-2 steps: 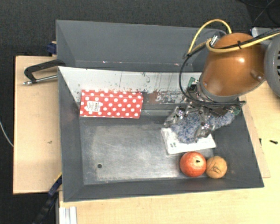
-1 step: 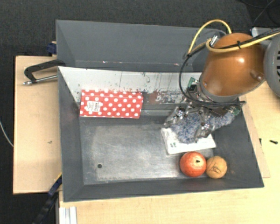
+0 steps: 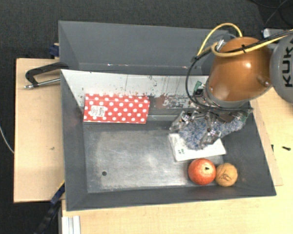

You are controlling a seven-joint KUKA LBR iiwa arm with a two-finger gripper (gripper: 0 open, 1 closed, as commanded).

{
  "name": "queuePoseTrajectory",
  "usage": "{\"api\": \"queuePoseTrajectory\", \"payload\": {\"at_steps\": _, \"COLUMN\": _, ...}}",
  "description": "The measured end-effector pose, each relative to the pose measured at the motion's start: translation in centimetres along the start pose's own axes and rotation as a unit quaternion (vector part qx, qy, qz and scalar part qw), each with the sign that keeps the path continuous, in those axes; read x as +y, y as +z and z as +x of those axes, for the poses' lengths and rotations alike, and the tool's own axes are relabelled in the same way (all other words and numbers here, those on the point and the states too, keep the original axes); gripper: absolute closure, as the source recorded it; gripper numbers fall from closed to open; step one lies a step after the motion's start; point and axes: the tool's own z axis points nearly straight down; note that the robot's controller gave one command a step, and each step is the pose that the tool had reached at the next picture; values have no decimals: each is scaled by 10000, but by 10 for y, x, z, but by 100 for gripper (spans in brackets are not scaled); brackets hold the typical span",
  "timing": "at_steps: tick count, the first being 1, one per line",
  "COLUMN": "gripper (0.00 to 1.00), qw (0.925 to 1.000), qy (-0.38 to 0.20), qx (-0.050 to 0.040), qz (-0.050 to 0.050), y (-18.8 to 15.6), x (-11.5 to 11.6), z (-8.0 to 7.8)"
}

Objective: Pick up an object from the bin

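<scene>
Gripper over crumpled blue-grey cloth, maybe foil, 3 o'clock near wall; grip unreadable. Grey metal bin floor open at 8 o'clock.

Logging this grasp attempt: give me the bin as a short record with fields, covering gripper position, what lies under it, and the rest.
gripper: low at the right of the bin, over the blue-grey crumpled cloth
under cloth: flat white packet
front right: red apple beside a brown ball
back left: red white-dotted box against the back wall
</scene>
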Motion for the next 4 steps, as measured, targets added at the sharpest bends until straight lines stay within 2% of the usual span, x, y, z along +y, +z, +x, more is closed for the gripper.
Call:
{"api": "queuePoseTrajectory", "payload": {"at_steps": 1, "gripper": 0, "qw": 9990, "qy": 447, "qx": 14, "qz": -41, "y": 70, "x": -29, "z": -4}}
{"api": "queuePoseTrajectory", "payload": {"at_steps": 2, "gripper": 100, "qw": 9993, "qy": 365, "qx": -26, "qz": -7, "y": 71, "x": -39, "z": -8}}
{"api": "queuePoseTrajectory", "payload": {"at_steps": 3, "gripper": 100, "qw": 9993, "qy": 366, "qx": -26, "qz": -7, "y": 71, "x": -39, "z": -8}}
{"api": "queuePoseTrajectory", "payload": {"at_steps": 4, "gripper": 100, "qw": 10000, "qy": -84, "qx": 4, "qz": -25, "y": -31, "x": -39, "z": 10}}
